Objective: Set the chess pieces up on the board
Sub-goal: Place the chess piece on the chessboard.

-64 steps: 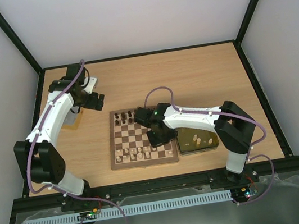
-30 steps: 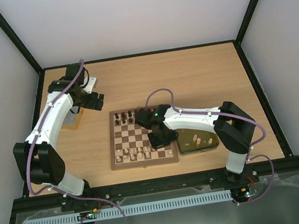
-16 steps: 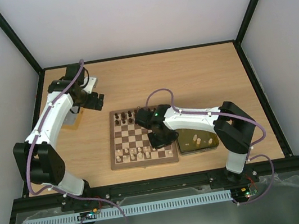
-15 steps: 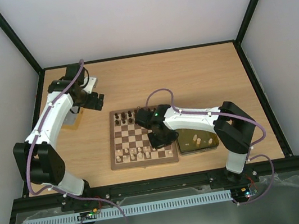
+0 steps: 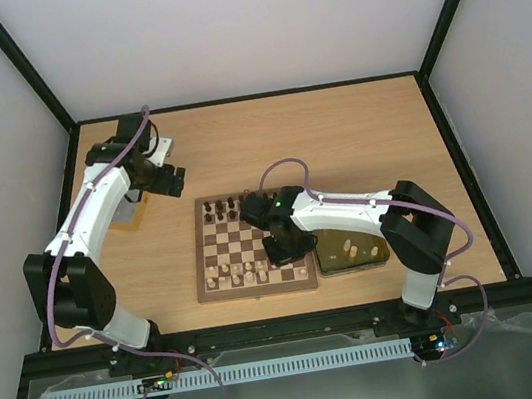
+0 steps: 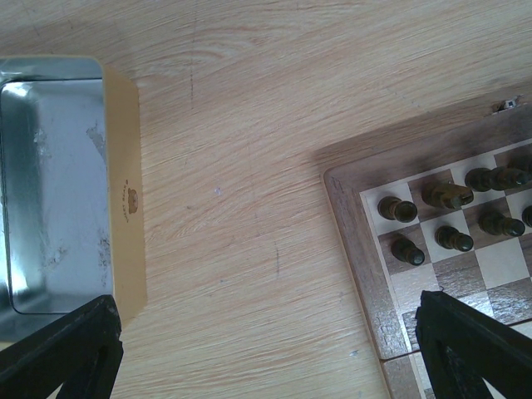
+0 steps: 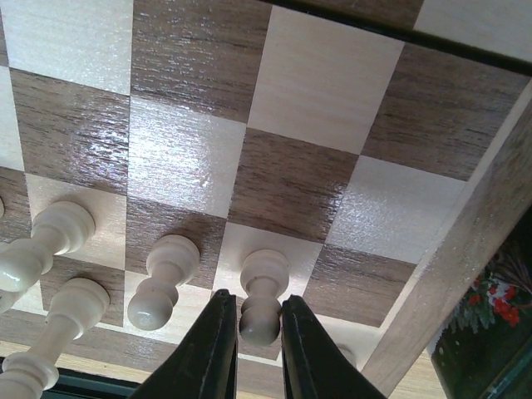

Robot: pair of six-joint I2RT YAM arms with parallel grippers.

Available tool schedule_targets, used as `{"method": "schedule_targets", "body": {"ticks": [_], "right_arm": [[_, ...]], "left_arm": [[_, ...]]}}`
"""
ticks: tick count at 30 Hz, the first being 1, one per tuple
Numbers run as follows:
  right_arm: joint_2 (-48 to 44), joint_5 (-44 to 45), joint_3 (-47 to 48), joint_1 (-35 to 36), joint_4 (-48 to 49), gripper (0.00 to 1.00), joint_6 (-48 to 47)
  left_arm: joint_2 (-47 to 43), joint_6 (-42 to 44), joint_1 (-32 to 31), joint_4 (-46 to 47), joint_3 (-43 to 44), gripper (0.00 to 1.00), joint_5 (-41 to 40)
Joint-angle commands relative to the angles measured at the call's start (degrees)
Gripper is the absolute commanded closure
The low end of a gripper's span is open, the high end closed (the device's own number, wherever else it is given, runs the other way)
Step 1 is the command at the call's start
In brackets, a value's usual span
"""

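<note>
The right gripper points down onto the board, near its light wood edge. Between its two fingers stands a cream pawn, with its base on a pale square. The fingers are almost together and lie close on both sides of the pawn's head. Whether they press it or only stand beside it I cannot tell. On the left of this gripper, in the same row and the row nearer to it, stand other cream pieces. The squares ahead of the fingertips are bare.

In the top view the right gripper is over the near right part of the board, and just on its right lies a gold tray with a few cream pieces in it.

The left gripper is spread wide and holds nothing. It hangs above the wooden table, off the board. On its left side is a metal tin, gold outside and silvery inside. On its right side is the board's corner, where the dark brown pieces stand in two rows.
</note>
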Motion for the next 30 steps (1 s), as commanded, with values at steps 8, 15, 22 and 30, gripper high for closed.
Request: {"method": "schedule_targets", "body": {"ticks": [8,15,22,30], "right_arm": [[-0.6,0.3,-0.2,0.6,-0.3,0.72,0.0],[-0.7,0.6,-0.1,0.6,-0.1,0.72,0.1],[-1.2,2.1,0.1,0.6,-0.2,0.73,0.8],[-0.1,2.6,1.4,0.5,-0.4,0.73,0.3]], "left_arm": [[-1.6,-0.4,0.0,-0.3,-0.6,0.04,0.1],[-1.6,-0.4,0.0,-0.3,-0.7,0.04,0.0],[-1.8,-0.4,0.0,-0.3,-0.8,0.04,-0.1],[-2.5,-0.4,0.0,-0.1,-1.4,0.04,-0.6]]}}
